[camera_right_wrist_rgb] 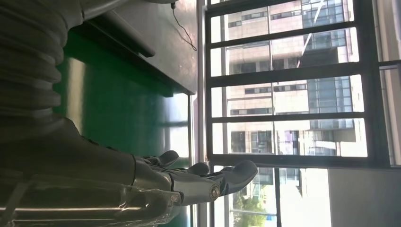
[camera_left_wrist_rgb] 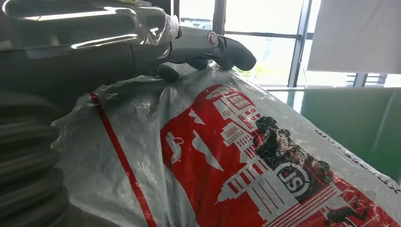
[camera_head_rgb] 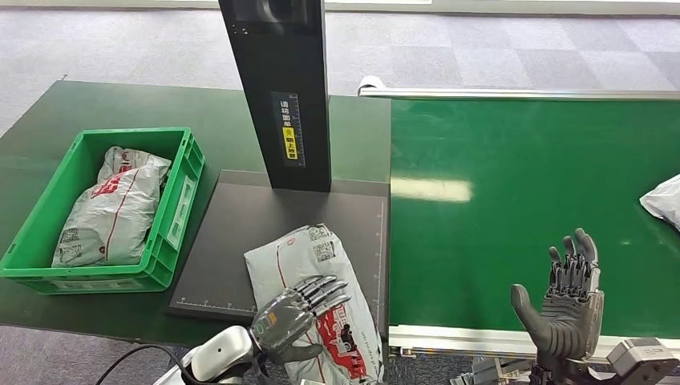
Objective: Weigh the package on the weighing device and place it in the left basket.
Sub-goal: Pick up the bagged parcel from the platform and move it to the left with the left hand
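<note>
A grey plastic package (camera_head_rgb: 309, 257) with red print lies on the black weighing platform (camera_head_rgb: 232, 228), its near end hanging over the front edge. My left hand (camera_head_rgb: 295, 315) rests on top of that near end, fingers stretched flat across it. The left wrist view shows the fingers (camera_left_wrist_rgb: 208, 45) touching the crinkled package (camera_left_wrist_rgb: 236, 156) from above. The green basket (camera_head_rgb: 175, 210) stands left of the platform and holds similar grey packages (camera_head_rgb: 116, 204). My right hand (camera_head_rgb: 565, 309) is upright and open over the conveyor's front edge, holding nothing; its fingers (camera_right_wrist_rgb: 189, 182) are apart.
The scale's black column (camera_head_rgb: 281, 88) rises at the back of the platform. A green conveyor belt (camera_head_rgb: 521, 200) fills the right side, with another white package (camera_head_rgb: 664, 200) at its far right edge. Dark green tabletop (camera_head_rgb: 96, 104) lies behind the basket.
</note>
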